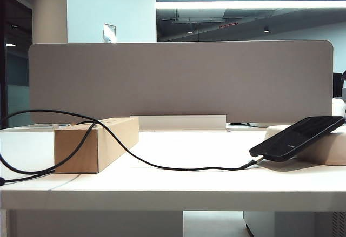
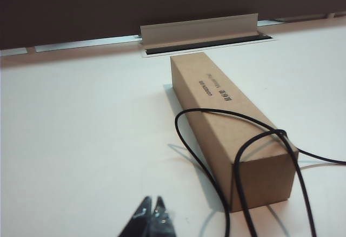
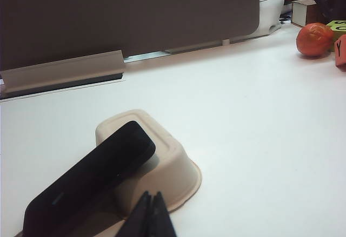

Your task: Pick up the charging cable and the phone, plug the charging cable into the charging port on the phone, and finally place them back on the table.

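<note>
On white table [image 1: 178, 156] – grey divider [image 1: 178, 80] behind | left hand [image 2: 150, 215] & right hand [image 3: 151, 212] both pinched together, empty

Only the closed fingertips of the left gripper [image 2: 151, 215] and of the right gripper [image 3: 150, 214] were shown, both arms being cut off by the picture's edge. The charging cable [image 1: 162, 166] was cut at the exterior view's left edge, its far end unseen. Whether its plug was seated in the charging port [image 1: 258, 159] could not be told. The phone [image 3: 89, 183] was clipped at its lower end. The pulp tray [image 1: 330, 150] was partly hidden.
</note>
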Motion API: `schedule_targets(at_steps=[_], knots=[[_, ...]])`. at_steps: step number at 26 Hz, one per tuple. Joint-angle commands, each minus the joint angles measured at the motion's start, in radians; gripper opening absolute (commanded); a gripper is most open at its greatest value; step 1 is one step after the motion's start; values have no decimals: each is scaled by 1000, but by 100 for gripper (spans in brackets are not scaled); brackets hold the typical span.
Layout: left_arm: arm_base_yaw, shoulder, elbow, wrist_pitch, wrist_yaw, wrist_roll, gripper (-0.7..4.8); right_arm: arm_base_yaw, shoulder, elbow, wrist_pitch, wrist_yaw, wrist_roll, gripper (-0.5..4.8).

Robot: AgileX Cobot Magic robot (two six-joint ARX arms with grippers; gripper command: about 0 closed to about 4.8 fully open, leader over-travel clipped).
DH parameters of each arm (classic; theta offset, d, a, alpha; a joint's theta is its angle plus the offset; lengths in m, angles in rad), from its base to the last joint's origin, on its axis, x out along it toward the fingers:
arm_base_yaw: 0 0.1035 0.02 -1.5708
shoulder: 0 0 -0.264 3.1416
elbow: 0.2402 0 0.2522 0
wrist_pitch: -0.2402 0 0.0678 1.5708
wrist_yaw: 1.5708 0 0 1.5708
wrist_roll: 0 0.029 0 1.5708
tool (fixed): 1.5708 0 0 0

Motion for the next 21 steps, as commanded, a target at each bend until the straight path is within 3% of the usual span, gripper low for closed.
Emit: schedule_targets(at_steps=[1,7,21], knots=[[3,1,3,23,-98,1,-6,0,-2,-3,8,4,-3,-1],[5,1,3,73,-354,-22,-6,0,-2,-3,8,4,-3,-1],[4,1,3,71,-364,-21,-6,-1,-2,-3,8,4,-3,-1]])
